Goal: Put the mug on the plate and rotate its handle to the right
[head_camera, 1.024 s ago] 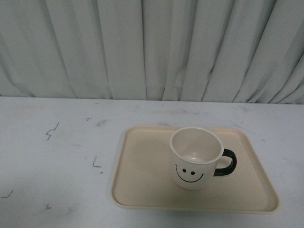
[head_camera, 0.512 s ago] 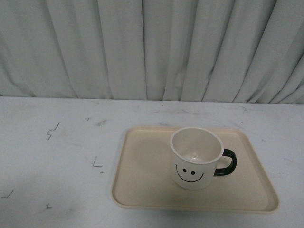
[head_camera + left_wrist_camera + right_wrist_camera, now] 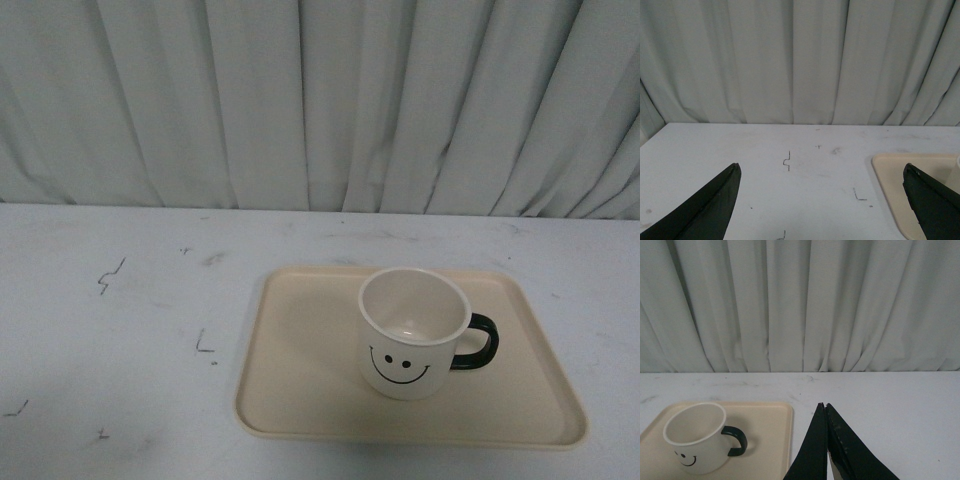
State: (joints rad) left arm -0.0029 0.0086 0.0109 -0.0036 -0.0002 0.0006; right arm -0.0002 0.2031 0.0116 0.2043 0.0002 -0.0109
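1. Plainly, at the far left the left claw [image 3: 822, 200] stands wide open and holds nothing; its two dark fingers [image 3: 705, 210] frame bare surface [image 3: 120, 330], well apart from the mug. Neither arm shows in the front view.
2. On that left stretch of the surface there are only a few small dark scuff marks [image 3: 110, 275], which block nothing.
3. Further right, the plate [image 3: 300, 400] lies flat on the surface, and the mug [image 3: 412, 335] stands upright on it, right of the plate's middle, with its smiley face turned toward the robot.
4. The handle [image 3: 478, 342] points to the right, so both parts of the task look done as far as these views show; I judge nothing is left but keeping the arms clear.
5. At the right, the right claw [image 3: 826, 440] is closed with its fingers pressed together, gripping nothing, over the surface just beside the plate's right edge and apart from the mug.
6. Behind everything hangs a pale pleated curtain [image 3: 320, 100]; nothing stands in the way.
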